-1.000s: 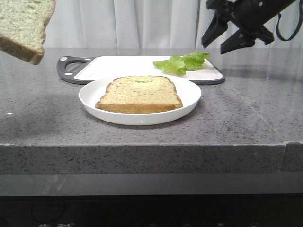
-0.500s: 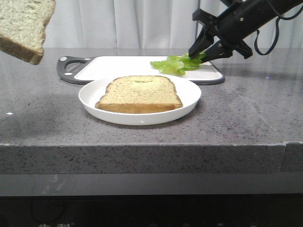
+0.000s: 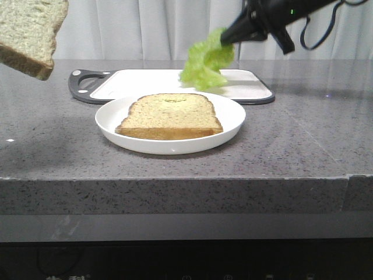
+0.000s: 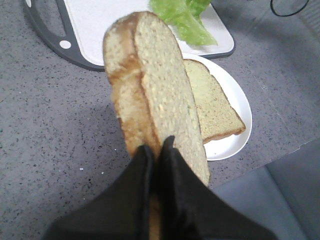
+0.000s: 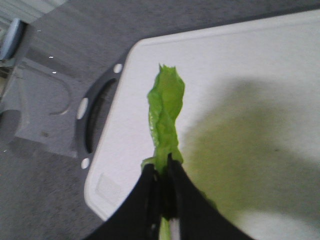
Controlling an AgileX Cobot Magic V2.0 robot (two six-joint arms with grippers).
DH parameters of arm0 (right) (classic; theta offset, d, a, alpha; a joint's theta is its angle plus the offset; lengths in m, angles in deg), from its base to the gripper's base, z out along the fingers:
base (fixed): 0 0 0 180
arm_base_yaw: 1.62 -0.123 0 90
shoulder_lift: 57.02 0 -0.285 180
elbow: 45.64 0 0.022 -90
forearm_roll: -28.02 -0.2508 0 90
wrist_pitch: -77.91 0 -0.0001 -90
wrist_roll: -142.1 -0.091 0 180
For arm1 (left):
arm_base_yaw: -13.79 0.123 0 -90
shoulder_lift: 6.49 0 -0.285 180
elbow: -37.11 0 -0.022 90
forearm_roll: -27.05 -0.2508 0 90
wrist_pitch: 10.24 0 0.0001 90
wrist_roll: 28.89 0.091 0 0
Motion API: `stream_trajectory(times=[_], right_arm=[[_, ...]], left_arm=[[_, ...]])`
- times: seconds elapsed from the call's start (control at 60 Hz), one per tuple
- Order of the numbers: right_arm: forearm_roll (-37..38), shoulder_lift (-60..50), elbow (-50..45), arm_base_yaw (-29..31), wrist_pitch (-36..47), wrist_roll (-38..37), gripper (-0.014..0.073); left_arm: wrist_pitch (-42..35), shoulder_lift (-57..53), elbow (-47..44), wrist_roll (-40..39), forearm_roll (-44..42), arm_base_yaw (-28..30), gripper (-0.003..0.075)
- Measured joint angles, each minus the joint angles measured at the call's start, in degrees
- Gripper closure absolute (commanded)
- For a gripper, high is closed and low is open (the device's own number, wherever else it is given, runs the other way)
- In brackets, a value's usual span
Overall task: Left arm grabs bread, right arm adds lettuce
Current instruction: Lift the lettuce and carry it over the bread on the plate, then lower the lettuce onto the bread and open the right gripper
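Our right arm [image 3: 233, 35] has just lifted the lettuce [image 3: 205, 61] off the cutting board [image 3: 145, 79], pinched tight, ready to carry to the plated slice [image 3: 170, 115]; our left arm [image 4: 156, 155] clamps the bread [image 4: 155, 100] aloft

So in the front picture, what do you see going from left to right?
Held bread → board handle → toast on the plate → lettuce → right pincer

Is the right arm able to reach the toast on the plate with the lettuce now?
Probably yes: the right claw holds the lettuce lifted, and nothing covers the toast.
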Motion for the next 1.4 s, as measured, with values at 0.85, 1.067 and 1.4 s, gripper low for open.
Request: stream_trajectory(times=[0.85,1.067,1.4], right_arm=[[-22.67,-29.13,-41.46,-9.02,3.09,17.77,0.071],[-30.86,-28.59,-48.43,-9.02,4.23,25.05,0.071],[-34.02,-22.52,-49.69,-9.02,1.73,26.08,0.0709]], left_arm=[[0.0,0.0,0.0,0.0,0.0,0.0,0.0741],[0.0,0.0,0.0,0.0,0.0,0.0,0.0741],[0.0,0.0,0.0,0.0,0.0,0.0,0.0741]])
